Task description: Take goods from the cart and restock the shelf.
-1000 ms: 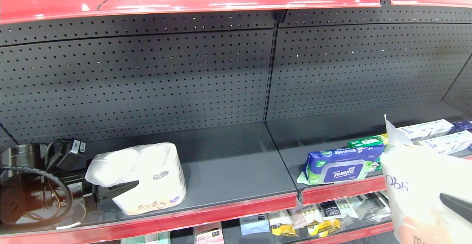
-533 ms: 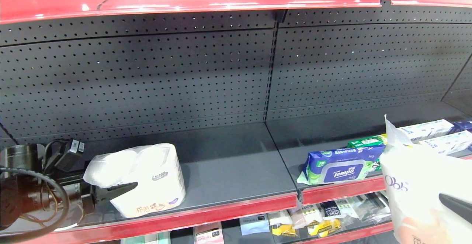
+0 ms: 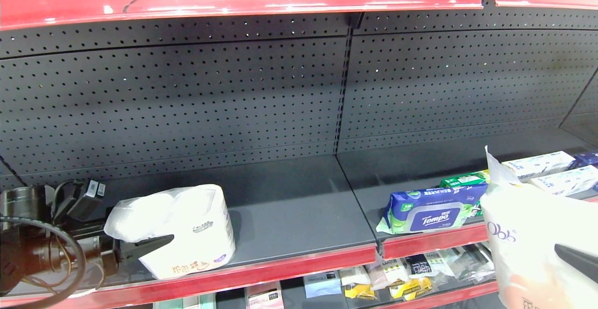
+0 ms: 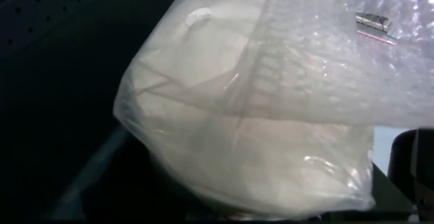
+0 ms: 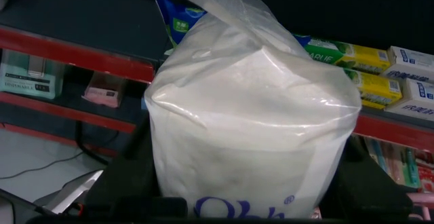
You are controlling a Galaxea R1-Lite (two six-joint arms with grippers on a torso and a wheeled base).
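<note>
L fingers [image 3: 149,244] clamp roll pack [image 3: 187,225], which sits on shelf [image 3: 289,215], left bay, near front lip. Step: placing. Next, prob: open up, back out w/o dragging it. R fingers [image 3: 577,259] grip second pack [image 3: 528,234], held off shelf.

Glossy clear plastic wrap on tissue pack [image 3: 180,227]; matt perforated-metal shelf [image 3: 289,215]
</note>
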